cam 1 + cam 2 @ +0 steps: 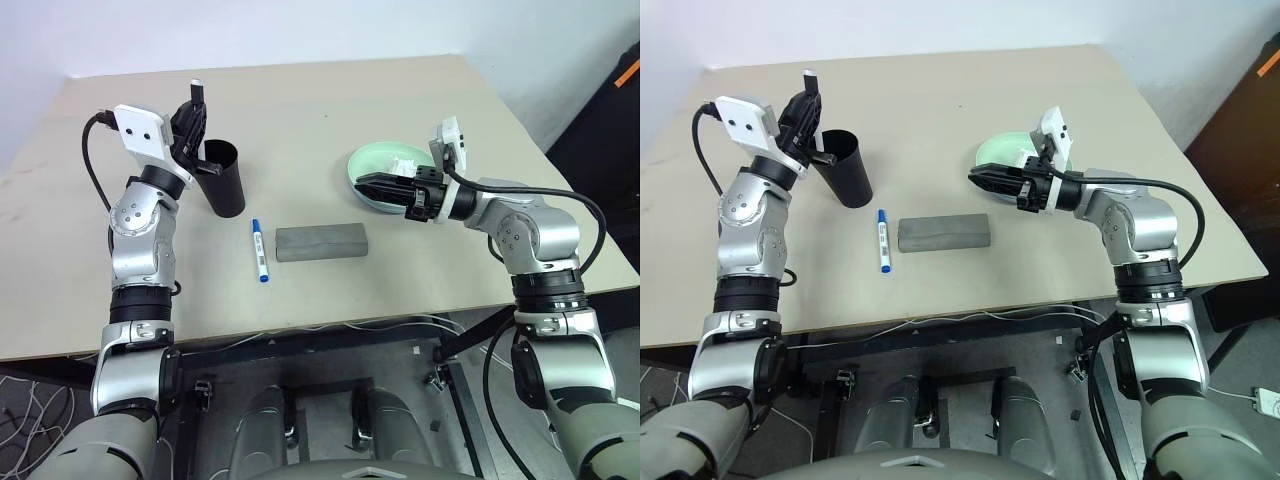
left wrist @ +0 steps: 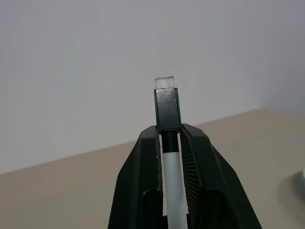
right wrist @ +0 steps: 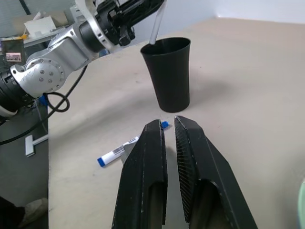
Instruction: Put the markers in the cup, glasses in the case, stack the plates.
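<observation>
While the dark-ended marker (image 2: 172, 181) sits pinched between the left gripper's (image 1: 190, 125) closed jaws, its lower tip hangs just at the rim of the black cup (image 1: 223, 178), which stands on the tabletop (image 1: 300, 110) beside that arm. The blue-capped marker (image 1: 259, 250) lies flat between the cup and the closed grey case (image 1: 322, 242). Farther right the mint green plate (image 1: 372, 165) holds something white and crumpled, and the right gripper (image 1: 368, 186) hovers over its near edge with jaws nearly shut and nothing between them. I cannot make out the glasses or the blue plate.

The marker looks tilted, not plumb, so my worry is that on release its tip catches the rim and it tips outward, or that a nudge from the gripper topples the light, tall cup. A drop from this height could also bounce the pen back out.

From the right wrist view the pen's slant and its tip meeting the cup's mouth are plain, which the head views barely resolve. The left wrist view gives the grip itself: white barrel between ribbed pads, dark cap standing proud above the fingertips (image 2: 143, 157).
</observation>
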`<act>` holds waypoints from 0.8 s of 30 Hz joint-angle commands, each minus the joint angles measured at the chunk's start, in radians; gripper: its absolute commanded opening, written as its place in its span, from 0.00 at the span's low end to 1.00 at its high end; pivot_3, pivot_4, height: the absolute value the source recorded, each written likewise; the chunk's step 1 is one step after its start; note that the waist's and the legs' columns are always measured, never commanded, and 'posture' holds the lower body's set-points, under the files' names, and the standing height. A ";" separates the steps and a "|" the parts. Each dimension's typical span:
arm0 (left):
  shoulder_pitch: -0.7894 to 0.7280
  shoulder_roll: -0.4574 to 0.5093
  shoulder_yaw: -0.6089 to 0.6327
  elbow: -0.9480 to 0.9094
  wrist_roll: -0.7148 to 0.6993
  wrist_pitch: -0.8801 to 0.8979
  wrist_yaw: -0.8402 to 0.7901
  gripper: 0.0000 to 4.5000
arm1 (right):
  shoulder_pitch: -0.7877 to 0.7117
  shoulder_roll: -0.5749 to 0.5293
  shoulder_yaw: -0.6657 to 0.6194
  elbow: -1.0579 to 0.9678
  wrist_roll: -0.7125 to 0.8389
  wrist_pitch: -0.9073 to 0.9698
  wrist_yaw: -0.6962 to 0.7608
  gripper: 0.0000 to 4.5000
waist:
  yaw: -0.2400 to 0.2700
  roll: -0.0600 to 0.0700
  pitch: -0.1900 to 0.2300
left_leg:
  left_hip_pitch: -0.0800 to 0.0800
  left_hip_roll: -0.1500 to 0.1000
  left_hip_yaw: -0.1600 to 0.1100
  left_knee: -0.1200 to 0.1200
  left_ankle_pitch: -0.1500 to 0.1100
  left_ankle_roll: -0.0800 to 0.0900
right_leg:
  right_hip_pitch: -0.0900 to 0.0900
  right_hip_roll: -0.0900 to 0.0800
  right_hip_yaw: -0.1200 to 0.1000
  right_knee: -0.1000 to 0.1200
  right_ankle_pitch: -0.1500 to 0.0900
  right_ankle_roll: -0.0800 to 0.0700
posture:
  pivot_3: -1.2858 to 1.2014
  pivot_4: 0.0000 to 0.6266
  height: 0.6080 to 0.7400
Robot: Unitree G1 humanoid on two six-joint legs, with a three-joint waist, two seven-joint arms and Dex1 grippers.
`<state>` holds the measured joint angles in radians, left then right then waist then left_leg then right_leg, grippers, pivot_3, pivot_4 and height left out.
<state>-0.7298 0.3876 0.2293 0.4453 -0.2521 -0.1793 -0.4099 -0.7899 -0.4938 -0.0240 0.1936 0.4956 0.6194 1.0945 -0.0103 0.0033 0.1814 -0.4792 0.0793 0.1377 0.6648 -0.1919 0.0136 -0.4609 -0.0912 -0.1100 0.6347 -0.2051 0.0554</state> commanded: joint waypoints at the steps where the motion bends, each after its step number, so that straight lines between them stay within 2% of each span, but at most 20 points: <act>1: -0.008 0.004 0.020 0.002 0.001 -0.037 0.015 0.05 | -0.023 -0.022 -0.031 -0.022 0.015 -0.017 0.002 0.10 | 0.000 0.000 0.000 | 0.000 0.000 0.000 0.000 0.000 0.000 | 0.000 0.000 0.000 0.000 0.000 0.000 | 0.52 0.24 0.70; 5: 0.004 0.003 0.010 0.002 0.008 -0.049 0.016 0.05 | -0.022 -0.033 -0.038 -0.031 0.030 -0.005 0.005 0.10 | -0.001 0.000 0.000 | 0.000 0.000 0.000 0.000 0.000 0.000 | 0.000 0.000 0.000 0.000 0.000 0.000 | 0.52 0.24 0.70; 9: 0.015 0.001 0.006 -0.001 0.011 -0.047 0.026 0.05 | -0.020 -0.038 -0.035 -0.036 0.037 -0.003 0.004 0.36 | -0.001 0.000 0.000 | 0.000 0.000 0.000 0.000 0.000 0.000 | 0.000 0.000 0.000 0.000 0.000 0.000 | 0.52 0.24 0.70; 17: 0.019 -0.009 0.003 -0.006 0.007 -0.043 0.026 0.05 | -0.018 -0.034 -0.029 -0.015 0.016 -0.035 -0.027 0.97 | 0.000 0.000 0.000 | 0.000 0.000 0.000 0.000 0.000 0.000 | 0.000 0.000 0.000 0.000 0.000 0.000 | 0.52 0.24 0.70; 24: 0.026 -0.015 0.003 0.020 0.014 -0.055 0.031 0.05 | -0.015 -0.035 -0.024 0.004 0.011 -0.059 -0.037 0.99 | 0.000 0.000 0.000 | 0.000 0.000 0.000 0.000 0.000 0.000 | 0.000 0.000 0.000 0.000 0.000 0.000 | 0.52 0.24 0.70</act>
<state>-0.7042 0.3695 0.2246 0.4704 -0.2420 -0.2088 -0.3832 -0.7896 -0.5234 -0.0284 0.2047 0.5106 0.5826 1.0616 -0.0107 0.0033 0.1814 -0.4792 0.0794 0.1378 0.6648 -0.1918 0.0136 -0.4609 -0.0913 -0.1100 0.6346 -0.2051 0.0553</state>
